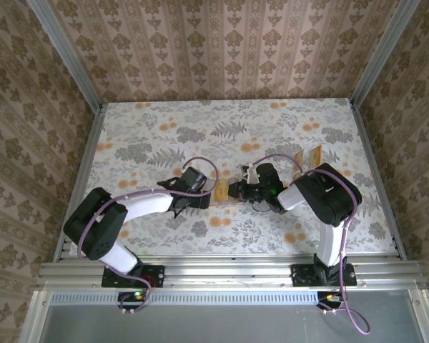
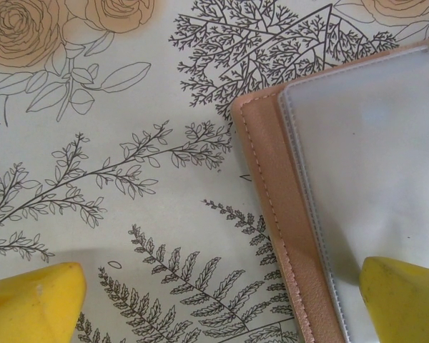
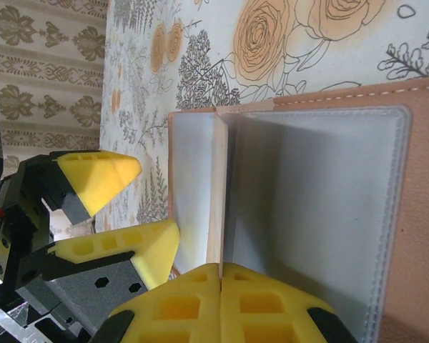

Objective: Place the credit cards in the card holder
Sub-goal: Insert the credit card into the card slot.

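The right jaws were pinched shut on a credit card at the card holder while the left jaws gaped empty; that slick card risked slipping free.

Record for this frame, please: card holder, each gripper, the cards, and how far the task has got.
card holder: lies open on the flowered table, clear sleeves facing up
right gripper: shut, apparently pinching one upright card at the holder
left gripper: open, low at the holder's edge, holding nothing
credit cards: tan pieces beyond the right arm, apart from the holder, and one in the right gripper
progress: one card held at the sleeves
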